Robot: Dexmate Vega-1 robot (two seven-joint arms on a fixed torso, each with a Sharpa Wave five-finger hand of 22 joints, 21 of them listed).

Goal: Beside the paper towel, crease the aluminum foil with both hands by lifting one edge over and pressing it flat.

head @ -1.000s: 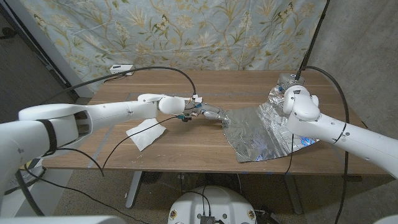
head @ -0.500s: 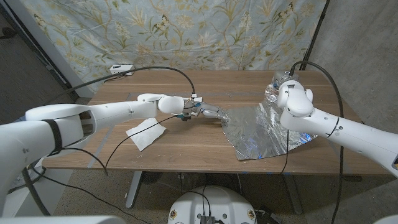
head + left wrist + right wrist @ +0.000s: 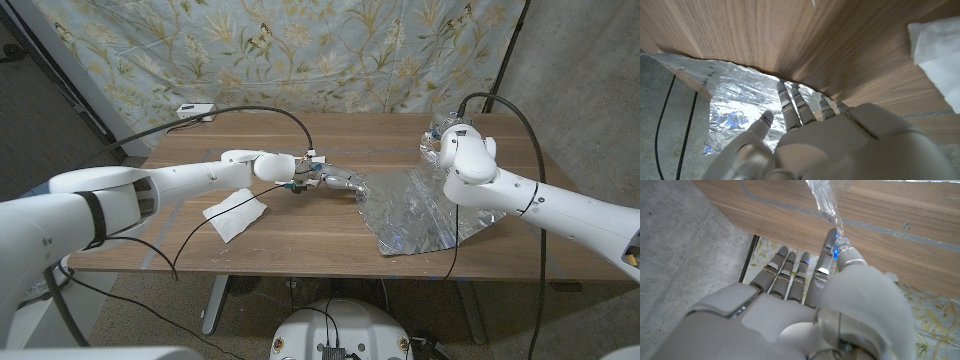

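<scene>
Our left hand (image 3: 338,181) presses spread fingers (image 3: 790,102) on the crinkled silver aluminum foil sheet (image 3: 415,210); our right hand (image 3: 805,305) pinches its raised edge; the white paper towel (image 3: 236,213) lies beside the foil.

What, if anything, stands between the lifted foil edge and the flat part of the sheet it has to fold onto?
Nothing visible does. The right hand pinches the aluminum foil edge, and the left hand presses only the sheet's opposite edge.
</scene>
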